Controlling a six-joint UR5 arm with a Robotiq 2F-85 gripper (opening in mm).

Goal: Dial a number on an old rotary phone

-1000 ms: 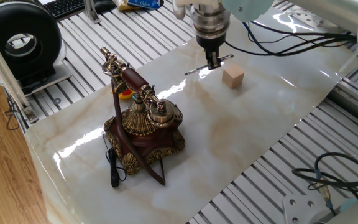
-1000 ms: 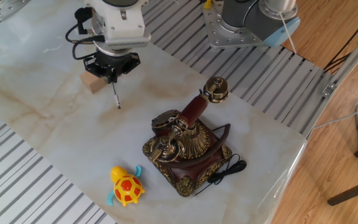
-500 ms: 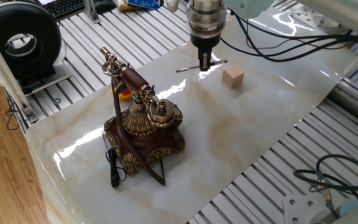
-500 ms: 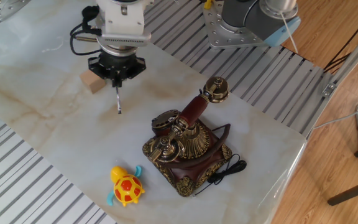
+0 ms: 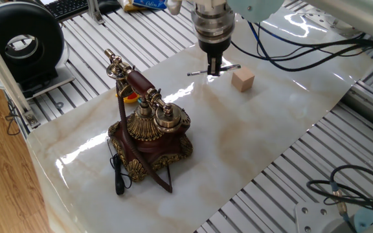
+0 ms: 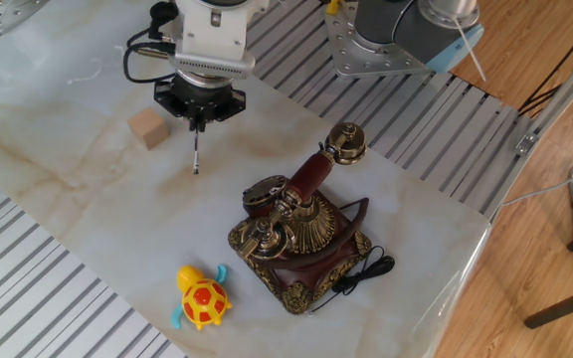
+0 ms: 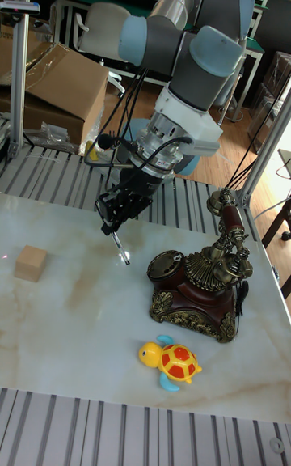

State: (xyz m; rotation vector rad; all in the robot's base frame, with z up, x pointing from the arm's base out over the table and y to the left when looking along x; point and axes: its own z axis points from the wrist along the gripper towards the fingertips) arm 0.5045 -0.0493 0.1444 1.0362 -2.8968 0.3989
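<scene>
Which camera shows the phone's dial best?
The tall fixed view: the dial faces it on the phone. The other fixed view shows the dial at a slant behind the handset. In one fixed view the cradle hides it.

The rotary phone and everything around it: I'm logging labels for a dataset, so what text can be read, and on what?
Old rotary phone: dial digits too small to read.
Package at the table's far edge: white lettering on blue, too blurred to read.
Keyboard: key legends too small to read.
Wooden cube, toy turtle, thin rod held in the tool: no markings visible.
</scene>
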